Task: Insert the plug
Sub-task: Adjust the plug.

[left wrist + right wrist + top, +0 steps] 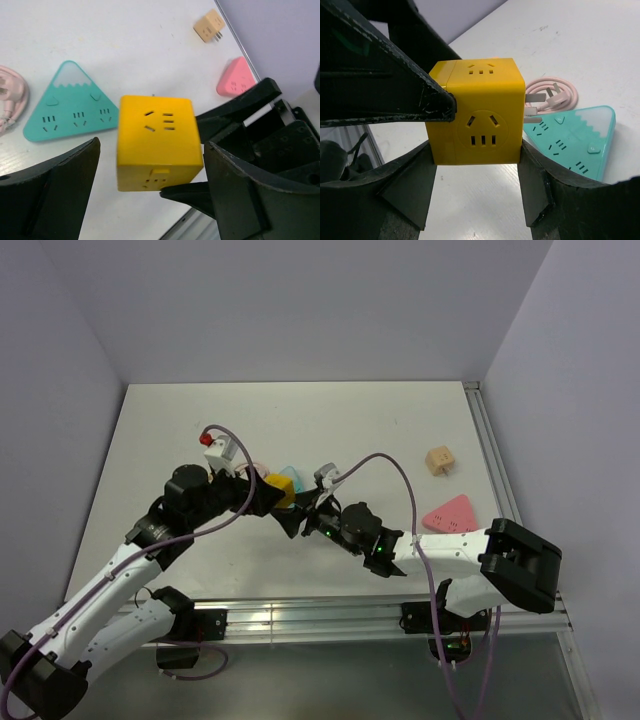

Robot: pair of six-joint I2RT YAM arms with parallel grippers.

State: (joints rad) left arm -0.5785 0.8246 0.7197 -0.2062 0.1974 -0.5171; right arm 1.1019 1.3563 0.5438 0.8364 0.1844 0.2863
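Observation:
A yellow cube socket (280, 487) hangs above the table between both grippers. My right gripper (475, 150) is shut on the yellow cube (475, 115), one finger on each side; it comes in from the right in the top view (302, 515). My left gripper (152, 147) is open, its fingers wide apart on either side of the cube (159, 142); one fingertip (440, 102) touches the cube's upper left edge. Three metal prongs (534, 97) stick out past the cube's right face. No mint-green plug shows in any view.
A teal mountain-shaped power strip (70, 107) lies on the table behind the cube, beside a coiled pink cable (555, 90). A tan plug block (440, 460) and a pink triangular strip (450, 513) lie to the right. A white block with a red top (215, 448) sits on my left wrist.

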